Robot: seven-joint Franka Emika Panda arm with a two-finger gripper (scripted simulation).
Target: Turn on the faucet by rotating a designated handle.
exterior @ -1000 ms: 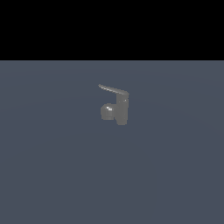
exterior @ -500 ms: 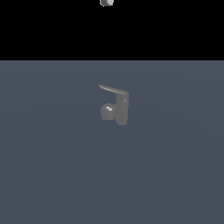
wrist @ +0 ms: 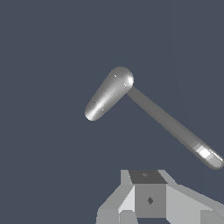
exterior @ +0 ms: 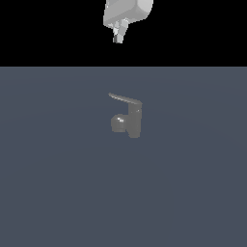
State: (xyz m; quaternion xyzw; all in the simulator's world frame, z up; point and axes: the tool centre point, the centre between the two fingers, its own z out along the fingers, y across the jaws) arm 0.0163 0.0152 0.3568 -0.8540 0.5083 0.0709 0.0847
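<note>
Overhead, wrist view shows handle (wrist: 170, 127) full-length; exterior foreshortens it.

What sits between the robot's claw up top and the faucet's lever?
Nothing. In the exterior view the gripper hangs above the handle, with only empty space between them.

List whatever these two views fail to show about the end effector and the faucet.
- End effector, exterior view: cut off by the top edge; open or shut cannot be told.
- End effector, wrist view: only its fingers show at the bottom edge; the rest is out of frame.
- Faucet, wrist view: seen from above, so the handle covers the body.
- Handle, exterior view: its pivot is too small to make out.
</note>
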